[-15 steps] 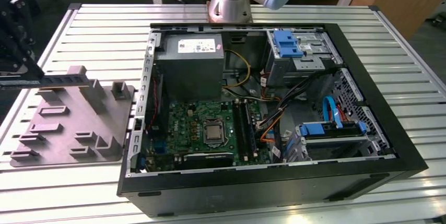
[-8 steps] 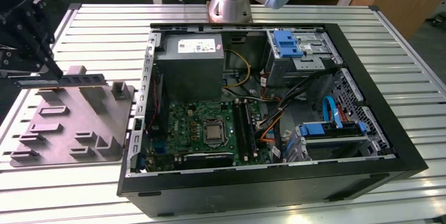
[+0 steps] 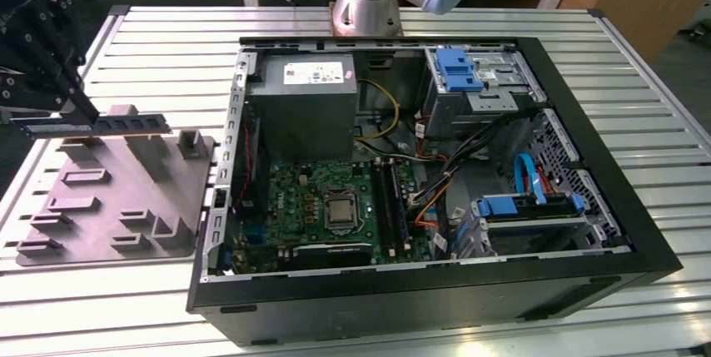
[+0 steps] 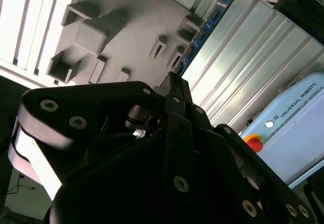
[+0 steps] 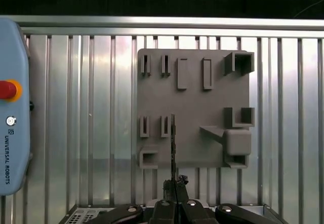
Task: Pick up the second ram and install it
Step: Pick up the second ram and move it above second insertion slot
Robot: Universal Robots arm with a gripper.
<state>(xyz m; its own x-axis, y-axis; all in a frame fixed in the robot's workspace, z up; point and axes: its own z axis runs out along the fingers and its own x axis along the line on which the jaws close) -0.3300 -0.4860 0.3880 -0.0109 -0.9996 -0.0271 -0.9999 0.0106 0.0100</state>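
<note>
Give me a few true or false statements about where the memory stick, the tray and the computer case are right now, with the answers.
1. The end effector grips the second ram above the grey tray. True.
2. The second ram is seated in the motherboard. False: it is held in the air outside the computer case, on the exterior view's left.
3. The computer case lies open with the motherboard exposed. True.
4. The grey tray sits inside the computer case. False: it lies on the slatted table beside the case.
</note>
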